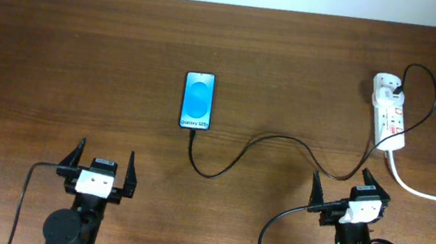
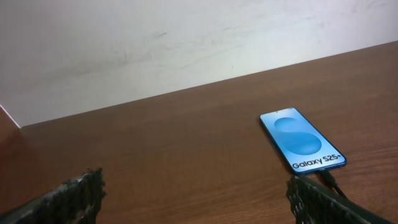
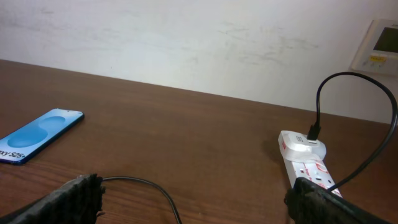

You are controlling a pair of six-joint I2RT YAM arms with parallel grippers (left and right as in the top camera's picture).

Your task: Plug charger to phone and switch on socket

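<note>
The phone [image 1: 199, 100] lies flat mid-table, blue screen up, "Galaxy" end toward me; it shows in the left wrist view [image 2: 301, 141] and the right wrist view [image 3: 38, 135]. The thin black charger cable [image 1: 284, 141] runs from the phone's near end, where its tip [image 2: 331, 178] sits at the phone's edge, in curves to the white socket strip [image 1: 389, 110] at far right, also in the right wrist view [image 3: 305, 158]. My left gripper [image 1: 99, 167] is open and empty, near of the phone. My right gripper [image 1: 348, 192] is open and empty, just near of the strip.
The strip's thick white mains cord [image 1: 432, 196] runs off the right edge. A white wall [image 2: 155, 43] stands behind the table's far edge. A wall panel [image 3: 379, 43] hangs at top right. The robots' own black wires [image 1: 280, 227] lie by the arm bases.
</note>
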